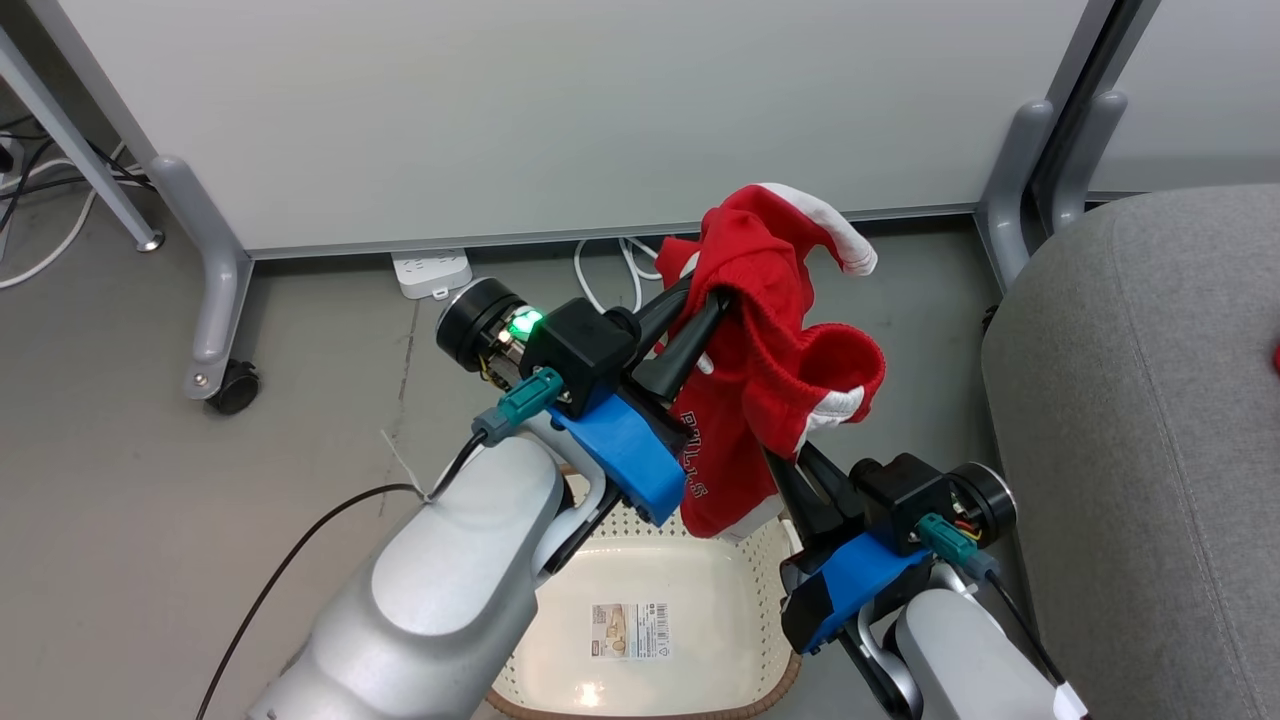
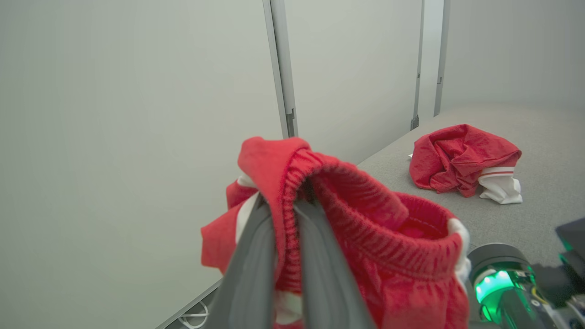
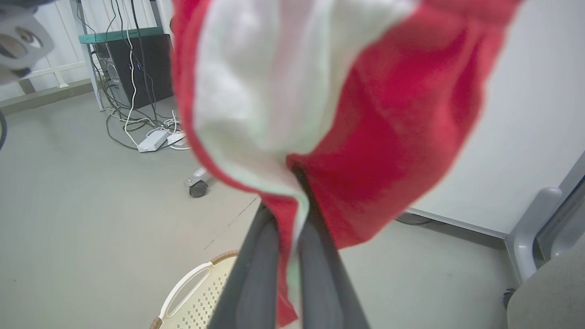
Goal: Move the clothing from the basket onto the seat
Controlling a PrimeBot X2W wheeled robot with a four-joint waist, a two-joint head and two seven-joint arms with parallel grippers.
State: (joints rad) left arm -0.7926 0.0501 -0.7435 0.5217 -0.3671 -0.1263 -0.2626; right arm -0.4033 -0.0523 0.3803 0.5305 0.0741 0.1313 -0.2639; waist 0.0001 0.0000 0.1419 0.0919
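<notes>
Left wrist view, 2nd garment (image 2: 459, 157) on seat (image 2: 541, 224)

The lifted garment (image 1: 770, 370) is soft, matt red knit cloth with a ribbed elastic waistband and white trim. The second garment (image 2: 461, 160) is the same cloth, crumpled. The basket (image 1: 720, 620) is smooth, faintly glossy cream plastic, perforated, with a brown woven-look rim. The seat (image 1: 1130, 420) is matt light grey woven fabric. The left claw (image 1: 700, 300) has matt dark plastic-looking fingers (image 2: 247, 274). The floor (image 1: 150, 480) is smooth and dull.
</notes>
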